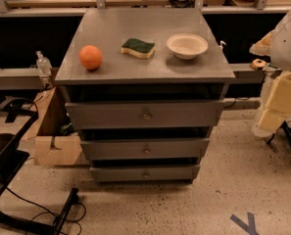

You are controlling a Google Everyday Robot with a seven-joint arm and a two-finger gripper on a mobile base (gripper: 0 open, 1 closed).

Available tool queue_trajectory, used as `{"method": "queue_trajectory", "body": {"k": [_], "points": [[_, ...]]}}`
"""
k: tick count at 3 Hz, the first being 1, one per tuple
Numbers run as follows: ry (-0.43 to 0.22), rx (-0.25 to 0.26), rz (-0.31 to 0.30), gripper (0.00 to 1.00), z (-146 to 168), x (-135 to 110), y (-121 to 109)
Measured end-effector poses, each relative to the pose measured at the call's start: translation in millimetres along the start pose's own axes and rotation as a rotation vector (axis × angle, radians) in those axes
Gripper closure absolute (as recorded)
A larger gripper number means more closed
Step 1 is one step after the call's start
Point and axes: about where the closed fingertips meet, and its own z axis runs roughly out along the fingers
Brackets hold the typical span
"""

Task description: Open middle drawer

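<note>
A grey cabinet [110,33] stands in the middle of the view with three flat-fronted drawers. The middle drawer [115,149] is the second one down, with a small round brass knob [146,151] at its centre. It looks shut, with a dark gap above its front. The top drawer [106,115] has the widest-looking front and the bottom drawer [115,173] the narrowest. My arm hangs at the right edge. My gripper [270,119] is at its lower end, to the right of the cabinet, higher than the cabinet top, apart from it and touching nothing.
On the cabinet top lie an orange [90,57], a green and yellow sponge [138,47] and a white bowl [187,45]. A cardboard box [52,146] sits left of the cabinet, and a black frame with cables [17,185] at the lower left. Blue tape [245,223] marks the floor.
</note>
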Motion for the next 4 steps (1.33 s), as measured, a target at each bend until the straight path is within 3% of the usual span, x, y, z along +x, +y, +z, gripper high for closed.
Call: {"method": "queue_trajectory", "body": {"k": [1, 2, 3, 4], "points": [[-0.004, 0.002, -0.001, 0.0, 1.3, 0.6, -0.9], [-0.084, 0.037, -0.011, 0.0, 26.1, 13.2, -16.2], [-0.217, 0.059, -0.018, 0.0, 80.5, 42.2, -28.1], [-0.29, 0.138, -0.08, 0.0, 130.8, 65.7, -39.0]]}}
